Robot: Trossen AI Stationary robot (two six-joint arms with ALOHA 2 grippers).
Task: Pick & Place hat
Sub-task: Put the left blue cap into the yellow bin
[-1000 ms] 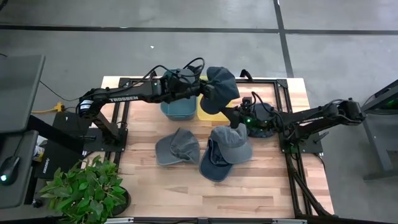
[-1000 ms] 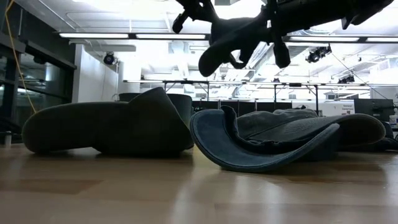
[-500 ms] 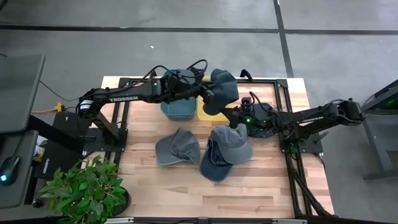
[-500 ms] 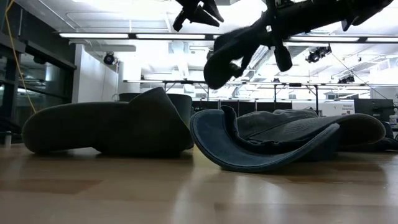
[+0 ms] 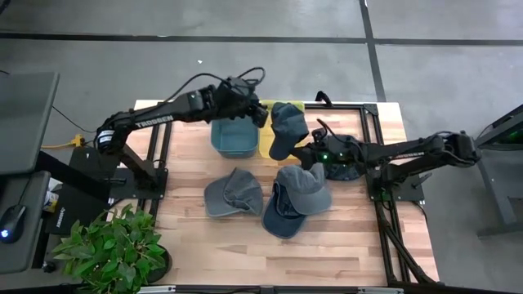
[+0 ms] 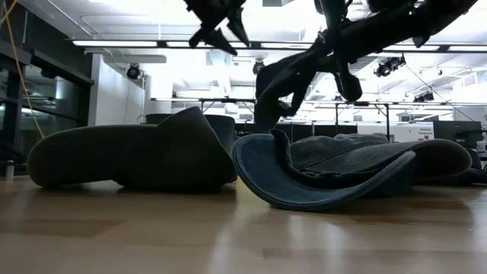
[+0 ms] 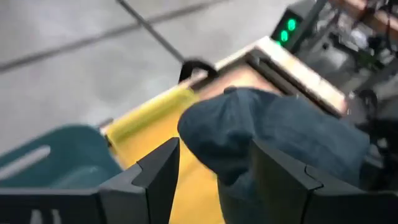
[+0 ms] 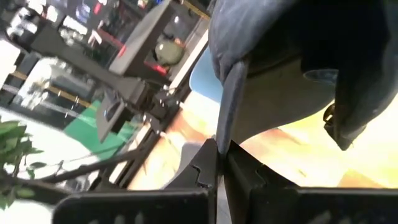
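Note:
A dark blue hat (image 5: 284, 126) hangs over the yellow bin (image 5: 267, 149) at the table's far side, with my right gripper (image 5: 304, 152) shut on it. In the low view the hat (image 6: 293, 72) droops from that gripper (image 6: 338, 53) down to the left. My left gripper (image 5: 259, 113) stands open just left of the hat's crown (image 7: 249, 124). The low view shows this gripper (image 6: 217, 27) clear of the hat. My right gripper pinches a thin edge of the hat (image 8: 227, 118), the brim as it seems, between its two fingers. The fingers come nearly level from the table's right. The hat hangs slack from the hold, its crown sagging over the yellow bin.
A teal bin (image 5: 231, 140) stands left of the yellow one. A grey hat (image 5: 233, 194) and a blue and grey pile of hats (image 5: 294, 202) lie mid-table. Another dark hat (image 5: 343, 170) lies under my right arm. A potted plant (image 5: 114, 245) stands off the near left corner.
My left gripper has opened, let go of the hat and drawn back toward the table's far left. The hat, earlier spread between both grippers, has dropped at its crown end and now hangs narrow from my right gripper.

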